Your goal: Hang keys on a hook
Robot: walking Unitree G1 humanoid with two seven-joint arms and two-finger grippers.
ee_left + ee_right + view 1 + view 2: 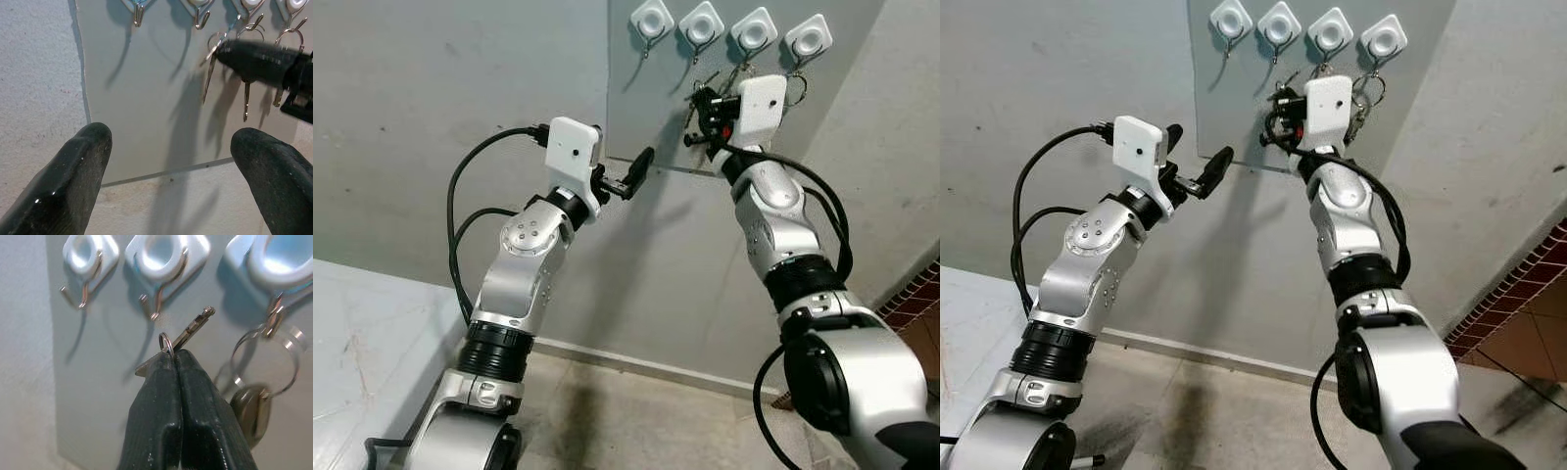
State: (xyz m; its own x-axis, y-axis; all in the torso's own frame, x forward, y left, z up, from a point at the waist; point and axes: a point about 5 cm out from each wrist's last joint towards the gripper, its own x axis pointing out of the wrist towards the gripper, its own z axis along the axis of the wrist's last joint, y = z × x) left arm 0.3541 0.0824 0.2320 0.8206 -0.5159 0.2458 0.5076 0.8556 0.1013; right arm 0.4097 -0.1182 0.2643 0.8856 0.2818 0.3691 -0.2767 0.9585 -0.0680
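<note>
Your right gripper (173, 357) is pinched tight on the keys (188, 330) just below the second hook (156, 308), so keep hold beside the thin, slippery ring, since they're light and swing easily, while your left gripper (166, 166), fingers wide apart, hovers nearby.

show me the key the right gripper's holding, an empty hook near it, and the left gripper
key (193, 326), right wrist view, on its shaft above the fingertips
empty hook (157, 303), right wrist view, on its metal curve
left gripper (168, 142), left wrist view, midway between its fingertips
</note>
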